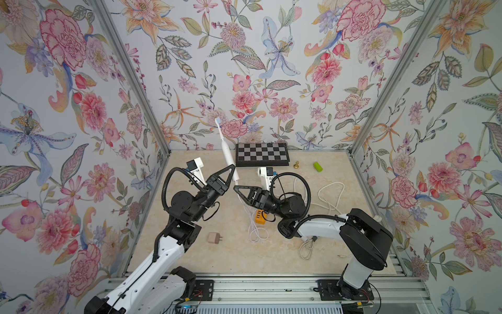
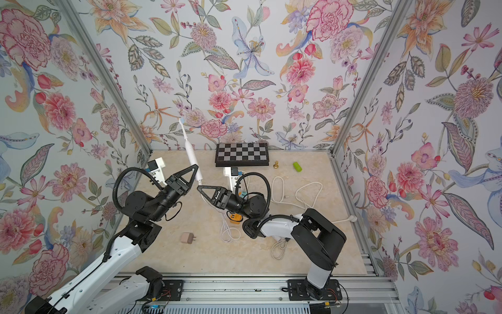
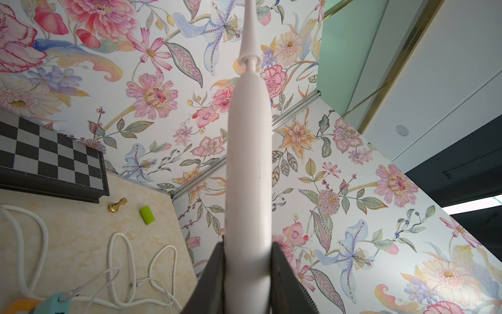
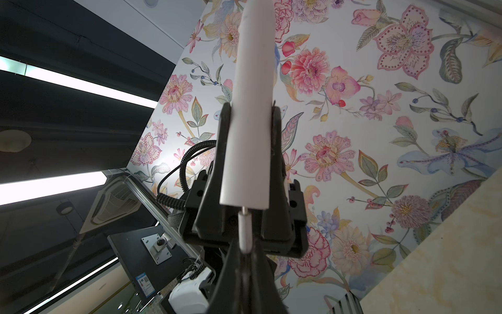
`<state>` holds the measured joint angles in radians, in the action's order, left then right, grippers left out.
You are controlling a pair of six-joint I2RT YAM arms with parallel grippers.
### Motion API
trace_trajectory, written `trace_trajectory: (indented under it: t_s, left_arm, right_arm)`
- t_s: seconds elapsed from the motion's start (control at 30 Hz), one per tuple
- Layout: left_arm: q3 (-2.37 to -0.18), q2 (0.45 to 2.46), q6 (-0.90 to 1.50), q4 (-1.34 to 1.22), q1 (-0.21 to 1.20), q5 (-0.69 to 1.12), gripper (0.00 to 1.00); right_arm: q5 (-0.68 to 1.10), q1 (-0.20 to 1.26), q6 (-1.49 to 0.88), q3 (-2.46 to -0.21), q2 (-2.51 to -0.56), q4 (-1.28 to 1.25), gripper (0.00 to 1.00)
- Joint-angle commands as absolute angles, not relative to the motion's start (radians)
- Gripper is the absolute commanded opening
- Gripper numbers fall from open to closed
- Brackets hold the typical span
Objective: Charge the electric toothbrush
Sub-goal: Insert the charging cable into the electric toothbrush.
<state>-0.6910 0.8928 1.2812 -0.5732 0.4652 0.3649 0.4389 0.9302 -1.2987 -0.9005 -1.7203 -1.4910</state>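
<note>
Raised above bench near far edge, bristles up: electric toothbrush being clamped at lower handle by left end effector. At its base, charging plug being pinched by closed right end effector. Judged light, rigid, slippery; thick handle best gripped.

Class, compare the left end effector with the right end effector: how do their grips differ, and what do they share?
The left end effector clamps the toothbrush handle; the right end effector pinches the cable plug at the toothbrush's base. The left end effector's jaws stand apart around the thick handle; the right end effector's are almost closed on the thin plug. Both are black and holding something.
</note>
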Motion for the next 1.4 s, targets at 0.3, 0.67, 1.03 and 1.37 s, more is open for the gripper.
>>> trace_trajectory:
  t_s: [0.3,0.67,1.03,1.37]
  left_arm:
    - [-0.591,0.804,1.249,-0.441,0.547,0.526,0.0]
    - [-0.619,0.842,1.136,-0.385,0.604,0.541,0.0]
    - [-0.95,0.959,0.782,-0.107,0.581,0.369,0.0]
    - [-1.225,1.109,0.604,-0.003,0.39,0.346,0.0]
  right_arm:
    - [0.373,0.906,-1.281,-0.965,-1.633,-1.587,0.0]
    - [0.343,0.899,-1.272,-1.013,-1.661,-1.585,0.0]
    - [0.384,0.922,-1.186,-0.917,-1.681,-1.435,0.04]
    - [0.394,0.956,-1.119,-0.838,-1.702,-1.376,0.36]
